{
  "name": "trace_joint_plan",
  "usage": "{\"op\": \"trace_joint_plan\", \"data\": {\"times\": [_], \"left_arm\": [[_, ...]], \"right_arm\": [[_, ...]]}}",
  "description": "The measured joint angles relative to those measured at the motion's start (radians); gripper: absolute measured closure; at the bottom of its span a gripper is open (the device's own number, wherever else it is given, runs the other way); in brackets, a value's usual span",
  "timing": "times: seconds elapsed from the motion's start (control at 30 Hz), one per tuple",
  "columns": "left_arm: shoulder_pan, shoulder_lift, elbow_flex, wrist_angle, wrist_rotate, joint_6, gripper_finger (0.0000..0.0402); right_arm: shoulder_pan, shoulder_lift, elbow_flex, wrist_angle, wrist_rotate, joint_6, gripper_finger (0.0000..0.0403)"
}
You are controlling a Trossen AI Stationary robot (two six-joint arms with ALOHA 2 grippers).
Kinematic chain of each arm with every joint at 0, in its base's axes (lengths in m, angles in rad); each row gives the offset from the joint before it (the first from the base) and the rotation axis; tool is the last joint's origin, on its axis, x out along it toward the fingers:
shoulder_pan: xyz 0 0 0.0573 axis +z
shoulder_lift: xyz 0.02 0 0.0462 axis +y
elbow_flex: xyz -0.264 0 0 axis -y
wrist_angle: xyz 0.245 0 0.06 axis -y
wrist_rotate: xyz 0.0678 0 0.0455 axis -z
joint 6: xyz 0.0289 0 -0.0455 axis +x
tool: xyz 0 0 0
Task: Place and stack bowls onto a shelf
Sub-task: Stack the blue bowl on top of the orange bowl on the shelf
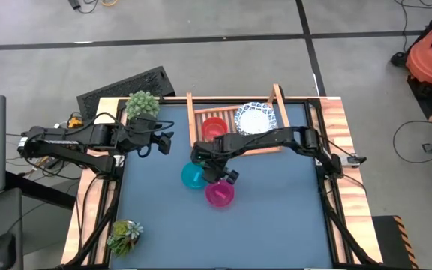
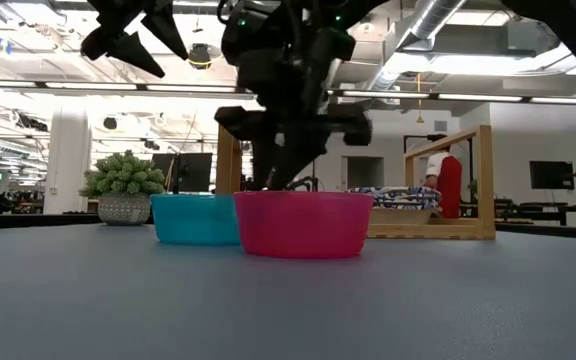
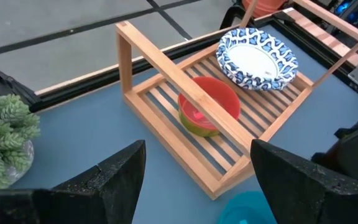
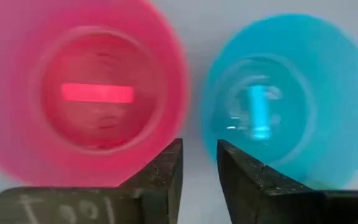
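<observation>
The shelf (image 1: 235, 124) stood at the table's far edge, its raised end rails walling off both sides. A red bowl (image 1: 214, 127) and a white patterned bowl (image 1: 254, 118) filled most of its slats; perhaps a narrow strip stayed bare at the near edge. The right arm (image 1: 276, 139) lay across the shelf's near side. The teal bowl (image 1: 193, 176) and magenta bowl (image 1: 220, 193) sat just beside each other mid-table; the table's (image 1: 276, 217) near right part lay open.

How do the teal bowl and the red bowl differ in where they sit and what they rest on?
The teal bowl stands on the table, off the shelf; the red bowl is on the shelf. The teal bowl sits alone beside the magenta bowl; the red one is nested in a green bowl. The right pincer hovers between the teal and magenta bowls; none is near the red. Both are upright.
</observation>
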Motion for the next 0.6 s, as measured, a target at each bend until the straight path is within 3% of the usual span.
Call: {"op": "trace_joint_plan", "data": {"times": [0.1,0.37,0.5,0.6], "left_arm": [[0.0,0.0,0.0,0.0,-0.002,-0.015,0.0127],[0.0,0.0,0.0,0.0,-0.006,-0.043,0.0127],[0.0,0.0,0.0,0.0,-0.007,-0.044,0.0127],[0.0,0.0,0.0,0.001,-0.015,-0.043,0.0127]], "right_arm": [[-0.001,0.007,0.001,0.016,0.057,0.014,0.0261],[0.003,0.068,0.002,0.029,0.075,0.052,0.0236],[0.016,0.07,0.001,0.028,0.159,0.075,0.0265],[0.024,0.058,0.0,0.028,0.203,0.076,0.0324]]}}
